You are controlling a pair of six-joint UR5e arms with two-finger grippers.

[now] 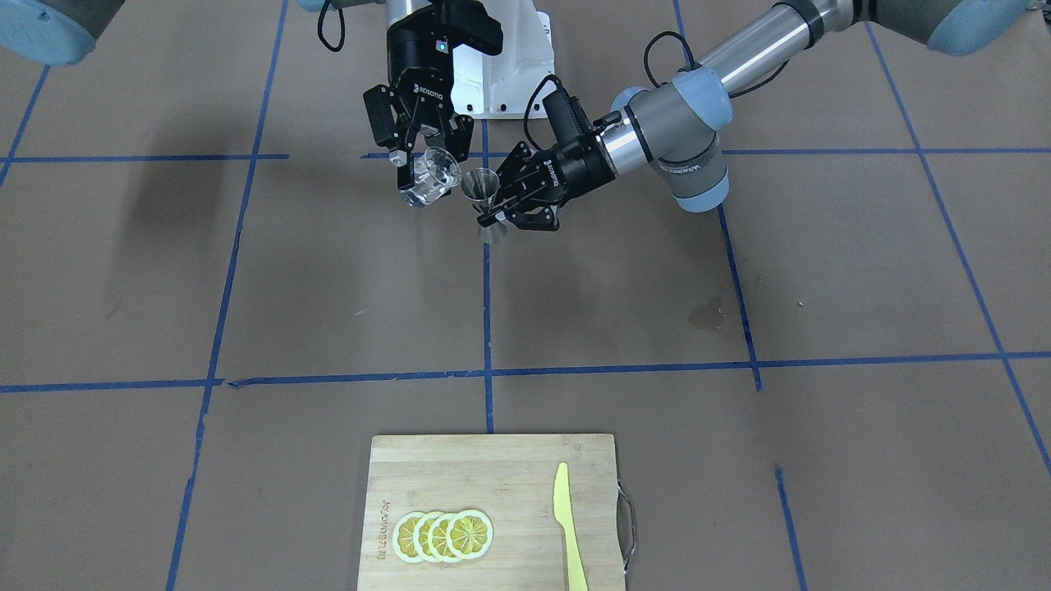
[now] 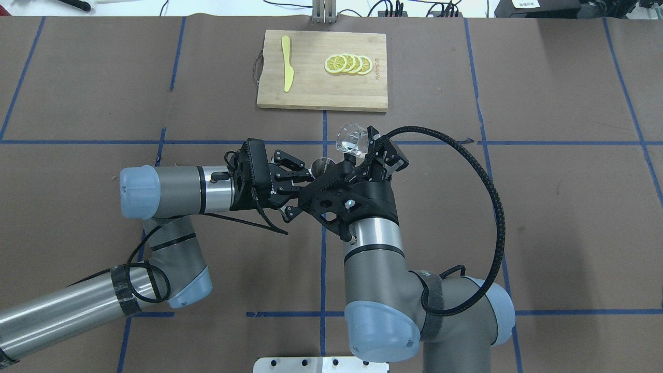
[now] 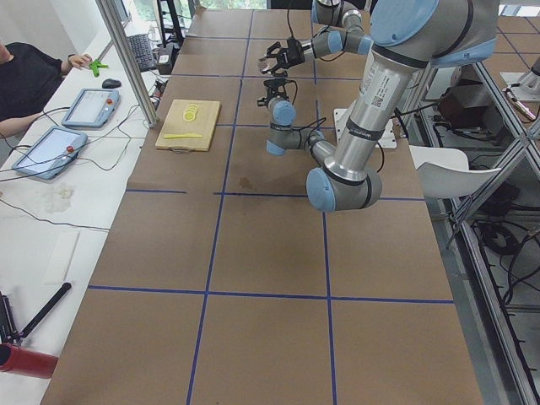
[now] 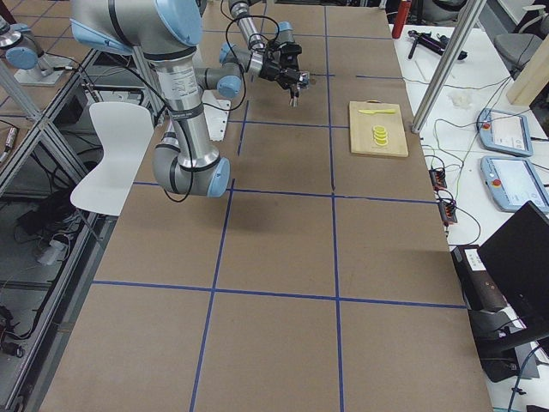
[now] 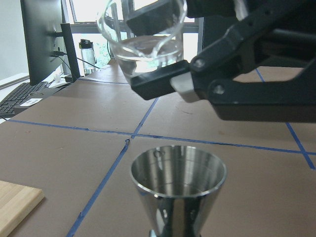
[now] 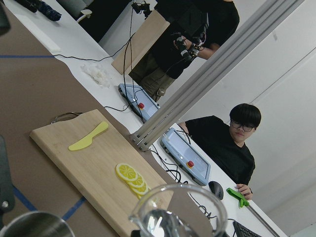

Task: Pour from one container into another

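Because a pour wants an open mouth waiting under a lip, the left gripper closes its fingers on the narrow waist of the steel jigger and keeps it upright. The right gripper clasps the clear cup just beside and above it, tipped toward the jigger's upper cone. No stream shows, so I judge the pour not yet running. That makes one cup and one jigger. Farther off, well apart from any spill, lies one wooden cutting board bearing four overlapping lemon slices and one yellow knife.
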